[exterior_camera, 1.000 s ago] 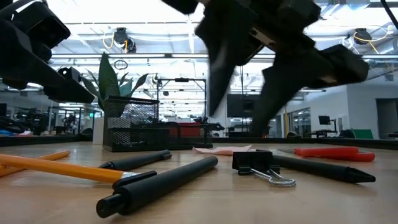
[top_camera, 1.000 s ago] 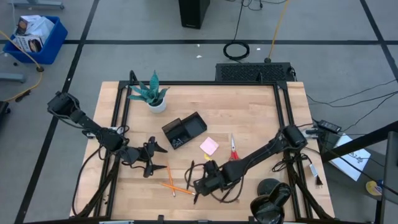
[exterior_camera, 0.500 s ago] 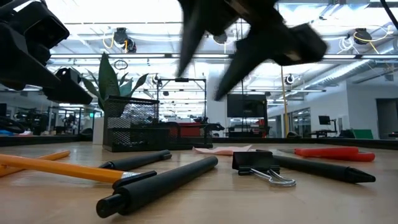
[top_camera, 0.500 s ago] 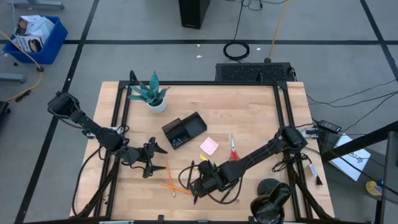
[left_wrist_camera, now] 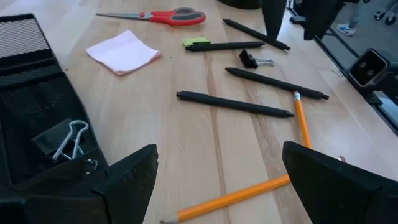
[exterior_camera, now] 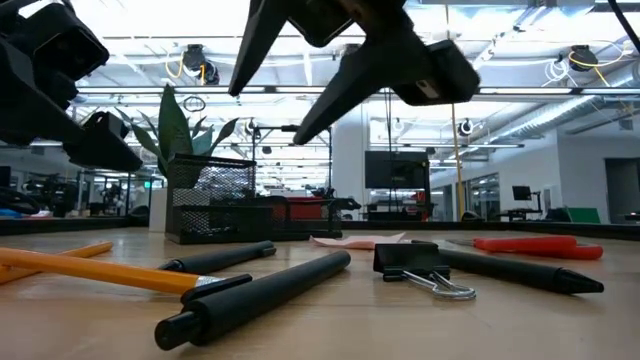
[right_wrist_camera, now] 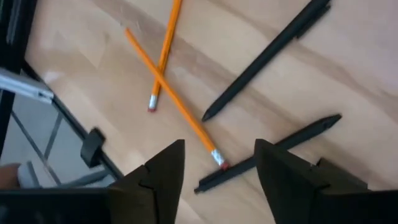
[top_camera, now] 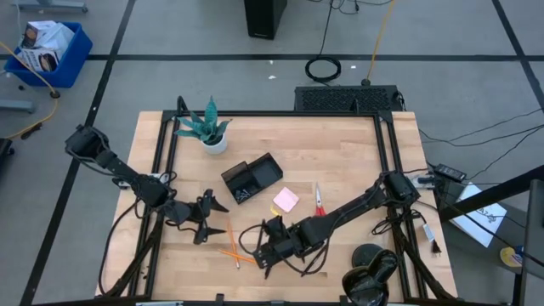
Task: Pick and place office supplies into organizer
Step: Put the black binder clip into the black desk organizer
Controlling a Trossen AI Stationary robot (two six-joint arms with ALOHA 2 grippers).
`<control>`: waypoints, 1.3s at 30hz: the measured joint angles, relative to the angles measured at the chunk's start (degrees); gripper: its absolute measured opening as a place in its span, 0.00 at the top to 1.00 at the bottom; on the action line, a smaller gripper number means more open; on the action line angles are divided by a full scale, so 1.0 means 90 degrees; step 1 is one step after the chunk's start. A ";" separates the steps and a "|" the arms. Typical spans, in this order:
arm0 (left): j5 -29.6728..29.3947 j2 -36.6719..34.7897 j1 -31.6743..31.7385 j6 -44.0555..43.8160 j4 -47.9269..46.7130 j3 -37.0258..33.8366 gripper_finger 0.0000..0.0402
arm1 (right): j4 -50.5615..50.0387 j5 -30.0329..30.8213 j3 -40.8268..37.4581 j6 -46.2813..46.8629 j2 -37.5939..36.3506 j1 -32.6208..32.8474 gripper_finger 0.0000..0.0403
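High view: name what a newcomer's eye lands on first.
The open right gripper hangs over two crossed orange pencils near the wooden table's front edge, with slim black pens lying alongside. Behind them sit the black mesh organizer tray, the pink square sticky-note pad and the red-handled scissors. The open left gripper waits left of the pencils.

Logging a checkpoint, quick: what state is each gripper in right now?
Left gripper: open, holding nothing, near the organizer.
Right gripper: open, empty, above the orange pencils.
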 joint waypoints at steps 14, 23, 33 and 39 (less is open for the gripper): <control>0.0052 0.0000 -0.0203 0.0051 0.0024 0.0000 0.13 | -0.0041 -0.0209 -0.0007 0.0958 0.0090 0.0050 0.37; 0.0052 0.0000 -0.0203 0.0046 0.0024 0.0000 0.13 | -0.0505 -0.0247 -0.0012 0.0986 0.0146 0.0046 0.37; 0.0052 0.0000 -0.0203 0.0019 0.0019 0.0000 0.13 | -0.1363 -0.0140 -0.0012 0.1261 0.0136 0.0103 0.38; 0.0053 0.0000 -0.0203 0.0017 0.0008 0.0000 0.13 | -0.1379 -0.0269 -0.0234 0.1581 0.0136 0.0184 0.38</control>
